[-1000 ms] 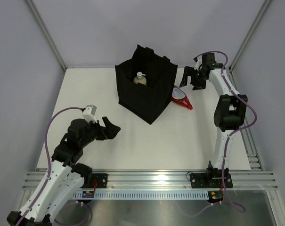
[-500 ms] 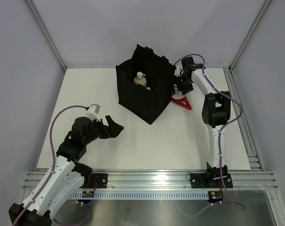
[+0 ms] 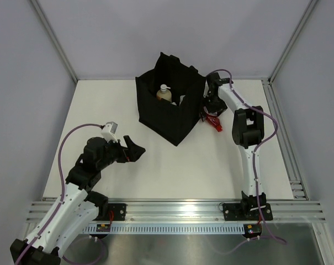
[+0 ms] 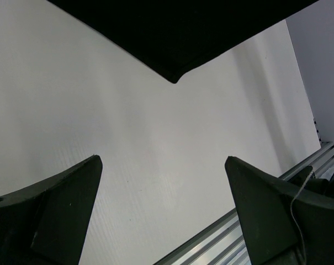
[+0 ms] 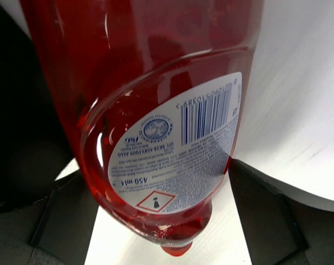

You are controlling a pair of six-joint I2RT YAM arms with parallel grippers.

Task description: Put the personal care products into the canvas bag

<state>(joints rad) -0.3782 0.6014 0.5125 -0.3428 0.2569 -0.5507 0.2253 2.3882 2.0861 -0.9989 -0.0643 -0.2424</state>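
Observation:
The black canvas bag (image 3: 169, 107) stands open at the table's back centre. An amber bottle with a white cap (image 3: 164, 94) stands inside it. The red squeeze bottle (image 3: 215, 122) lies on the table by the bag's right side. My right gripper (image 3: 212, 109) is down over it. In the right wrist view the red bottle (image 5: 155, 83) fills the frame between the spread fingers (image 5: 266, 212), cap towards the bottom edge; my right gripper (image 5: 155, 167) is open around it. My left gripper (image 3: 134, 150) is open and empty, in front of the bag's left side. Another product, a white one, shows partly inside the bag.
The bag's lower corner (image 4: 175, 38) shows at the top of the left wrist view, above bare white table. The metal rail (image 3: 178, 211) runs along the near edge. Grey walls enclose the table on three sides.
My right gripper has swung left from the back right corner and come down over the red bottle beside the bag. My left gripper shifted slightly right, then stayed still.

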